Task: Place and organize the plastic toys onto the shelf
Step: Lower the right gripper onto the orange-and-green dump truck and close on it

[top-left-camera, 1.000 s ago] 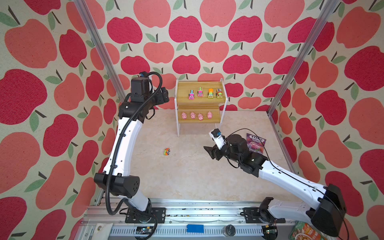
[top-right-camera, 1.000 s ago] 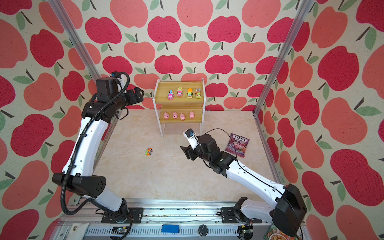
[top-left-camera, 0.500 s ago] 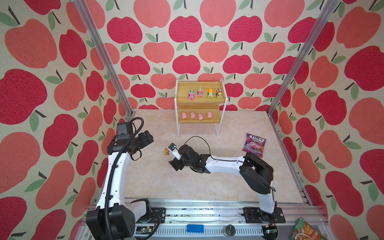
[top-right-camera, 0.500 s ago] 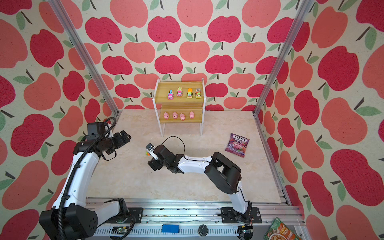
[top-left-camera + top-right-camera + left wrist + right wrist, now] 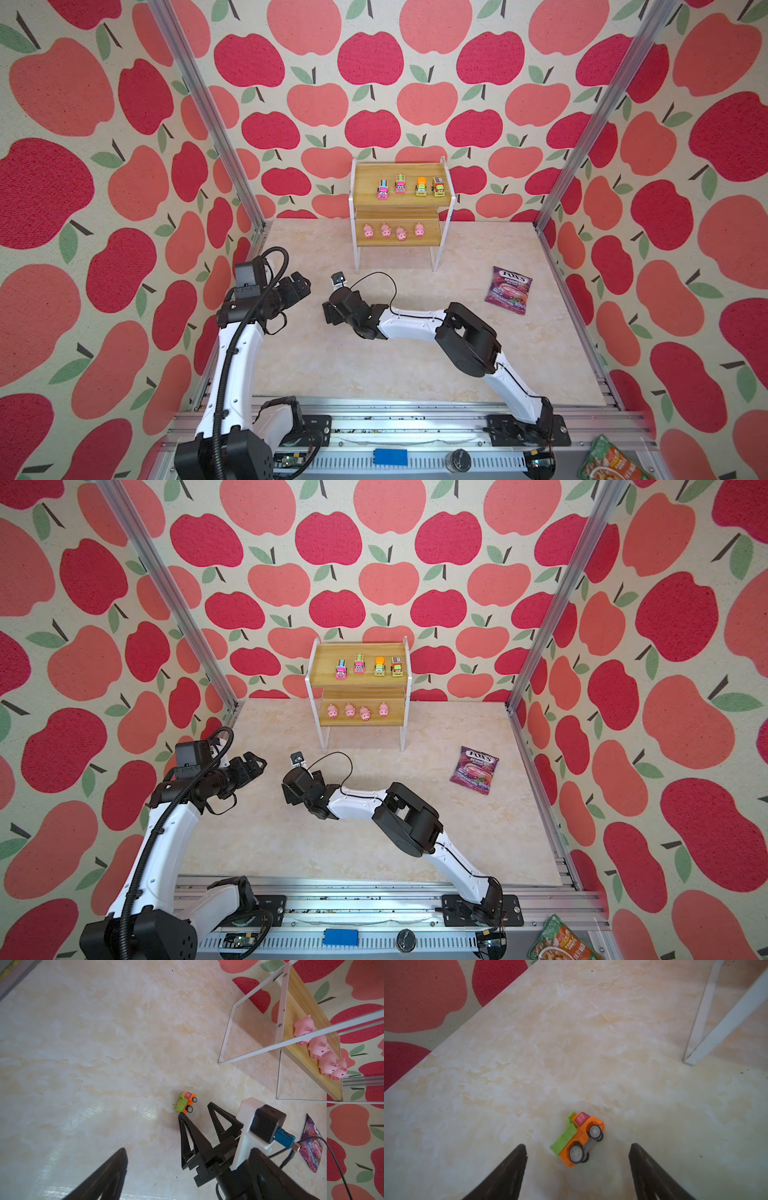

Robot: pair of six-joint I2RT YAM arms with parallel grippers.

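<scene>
R gripper (image 5: 577, 1145) swung left across worktop (image 5: 374, 374) to truck (image 5: 186, 1103) | fingers apart just short of it; L gripper (image 5: 255, 761) apart too | risk: truck lay sideways, might've squirted out at pinch

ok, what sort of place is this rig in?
Likely a lab robot test cell, not a real room: apple-print cloth walls hung on aluminium posts, and two arms bolted to a rail at the table's front edge.
</scene>
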